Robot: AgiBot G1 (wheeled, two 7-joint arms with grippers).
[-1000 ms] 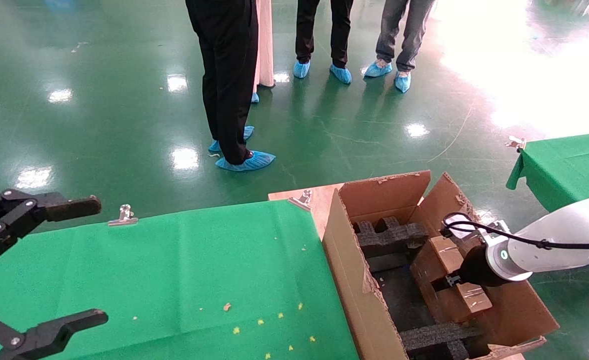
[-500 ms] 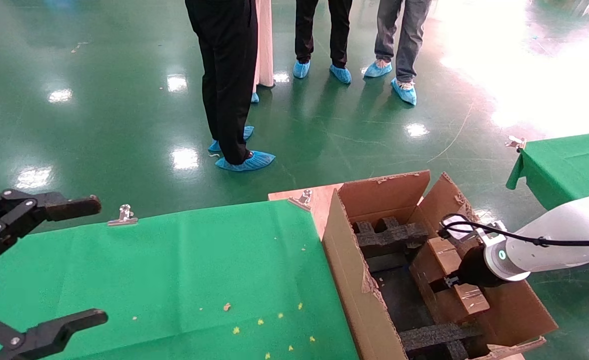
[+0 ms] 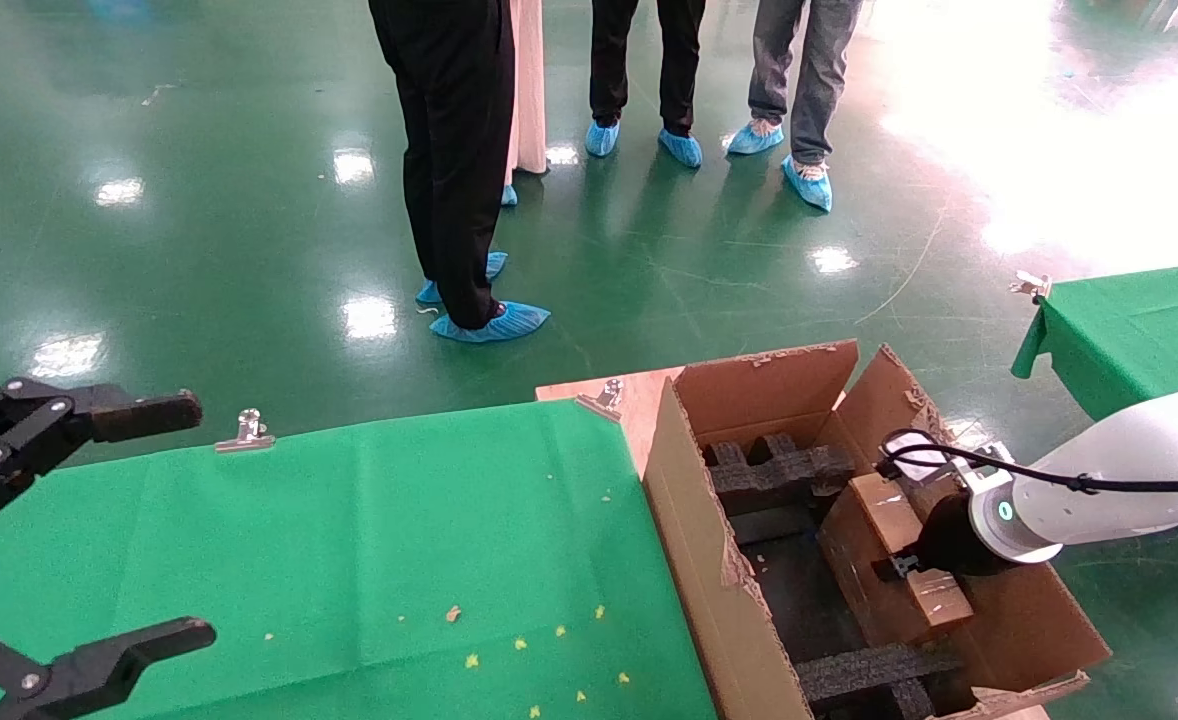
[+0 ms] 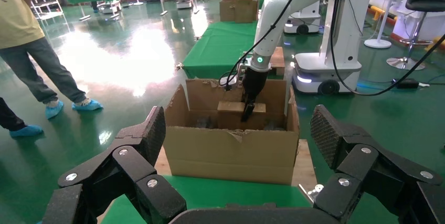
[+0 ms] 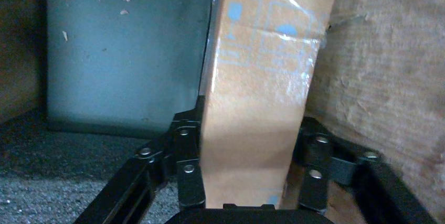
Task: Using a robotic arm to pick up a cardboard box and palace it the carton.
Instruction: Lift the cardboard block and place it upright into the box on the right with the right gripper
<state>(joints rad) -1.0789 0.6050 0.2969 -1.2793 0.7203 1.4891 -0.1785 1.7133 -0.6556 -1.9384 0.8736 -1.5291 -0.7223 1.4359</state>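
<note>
Open a touch go the right arm's jaws, releasing the cardboard box (image 3: 884, 560) in the carton (image 3: 694, 520) since a second ago. Box sits tilted between the black foam blocks (image 3: 779, 470), against the carton's right wall. Right gripper (image 5: 246, 182) has its jaws easing off the narrow sides: light, stiff, taped slick, so that was the sensible hold. Left gripper (image 4: 239, 156) idles over the bench (image 3: 349, 540), jaws apart.

Brown cardboard box (image 3: 889, 555) — brown carton (image 3: 694, 540) — green cloth (image 3: 349, 540).
</note>
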